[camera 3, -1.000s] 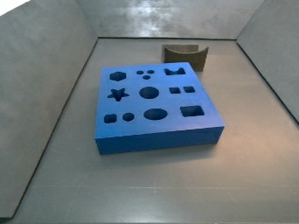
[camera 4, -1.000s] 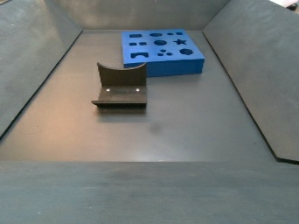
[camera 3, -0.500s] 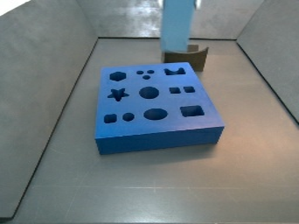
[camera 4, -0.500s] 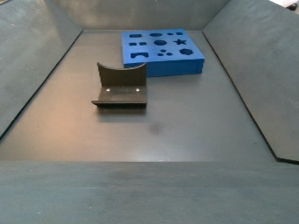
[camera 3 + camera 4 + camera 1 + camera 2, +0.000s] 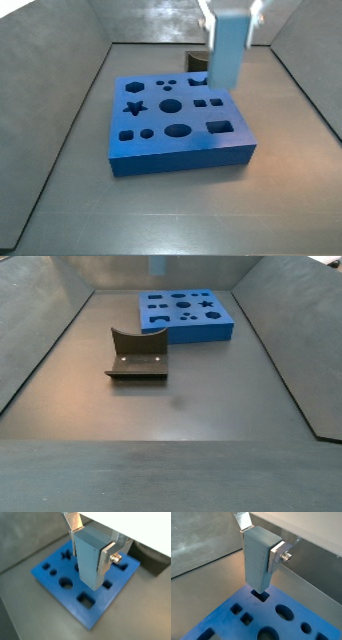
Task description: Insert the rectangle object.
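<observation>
My gripper (image 5: 90, 545) is shut on the rectangle object (image 5: 90, 562), a tall grey-blue bar held upright between the silver fingers (image 5: 107, 558). Both wrist views show it (image 5: 256, 567) hanging above the big blue block (image 5: 221, 619) with shaped holes. Its lower end is just over a small rectangular hole (image 5: 260, 596), not touching. In a side view the bar (image 5: 230, 45) hangs above the block's (image 5: 181, 160) far right part. The other side view shows only the bar's tip (image 5: 158, 264) at the top edge, above the block (image 5: 201, 331).
The dark olive curved fixture (image 5: 138, 354) stands on the grey floor apart from the block; in a side view it (image 5: 201, 62) is partly behind the bar. Sloping grey walls (image 5: 54, 100) enclose the floor on all sides.
The bar was out of view a second ago. It came in at the rear and has since moved right and lower, over the block's far right part.
</observation>
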Available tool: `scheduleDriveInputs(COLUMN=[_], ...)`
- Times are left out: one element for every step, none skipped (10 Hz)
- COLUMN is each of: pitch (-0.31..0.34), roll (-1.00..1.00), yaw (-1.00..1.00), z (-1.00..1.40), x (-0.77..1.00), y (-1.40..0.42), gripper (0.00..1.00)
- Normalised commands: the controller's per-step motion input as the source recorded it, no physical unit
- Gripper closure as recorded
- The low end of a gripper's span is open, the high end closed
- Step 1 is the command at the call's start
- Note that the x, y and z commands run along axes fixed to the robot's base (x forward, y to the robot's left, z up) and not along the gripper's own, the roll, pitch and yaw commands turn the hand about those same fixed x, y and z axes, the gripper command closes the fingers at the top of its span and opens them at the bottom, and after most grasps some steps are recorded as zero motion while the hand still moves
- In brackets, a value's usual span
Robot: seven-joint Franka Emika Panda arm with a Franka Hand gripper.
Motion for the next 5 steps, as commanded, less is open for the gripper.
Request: scheduleDriveInputs(pitch=[-0.134,-0.097,-0.059,0.0,0.006], roll=[0.09,0.19,0.36,0.13,0.16], yaw=[0.23,0.4,0.37,0.01,0.0], z=[-0.39,-0.35,-0.44,-0.29,-0.36], x=[0.62,0.44,0.17,-0.09,-0.09], y=[-0.18,-0.12,-0.13,0.0,-0.02], gripper=[1.0,1.0,1.0,1.0,1.0])
